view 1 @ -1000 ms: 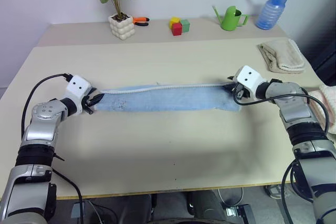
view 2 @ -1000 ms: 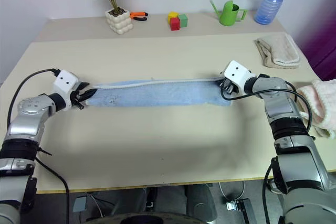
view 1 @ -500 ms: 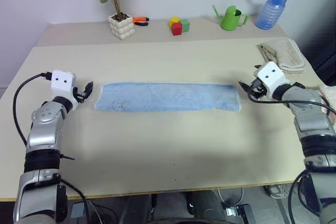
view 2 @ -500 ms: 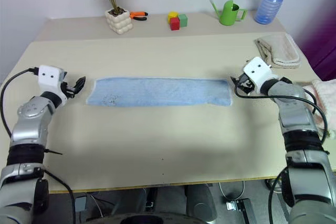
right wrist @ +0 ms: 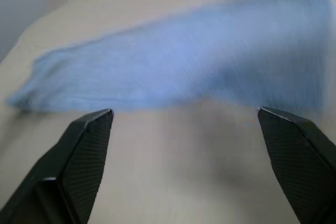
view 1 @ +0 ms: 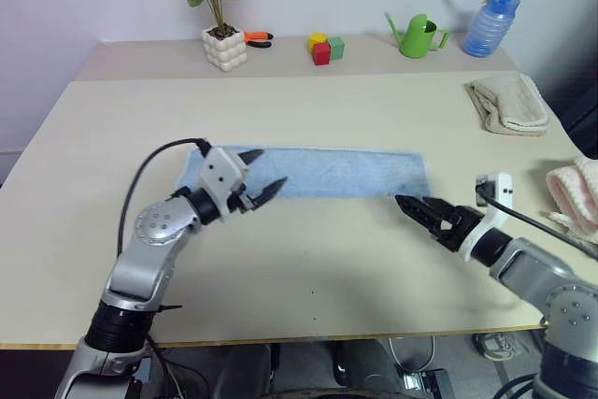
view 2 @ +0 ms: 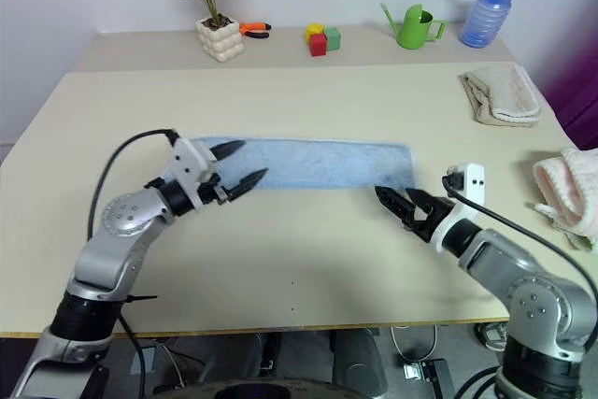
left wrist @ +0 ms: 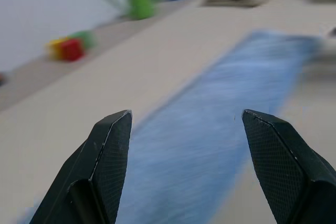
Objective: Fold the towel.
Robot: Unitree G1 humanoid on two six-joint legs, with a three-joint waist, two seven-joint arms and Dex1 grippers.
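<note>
The towel (view 1: 322,173) lies left-to-right on the desk (view 1: 308,100); the left gripper (view 1: 264,175) hovers over its left end, the right gripper (view 1: 411,207) just near of its right end, both with fingers released.

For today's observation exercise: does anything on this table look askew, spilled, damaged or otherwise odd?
Nothing stands out. The light blue towel lies flat as a long strip on the table. The watering can, spray bottle and potted plant stand upright at the back.

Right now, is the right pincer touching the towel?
Apart. Right eye view: the right pincer hovers above the table at the towel edge.
</note>
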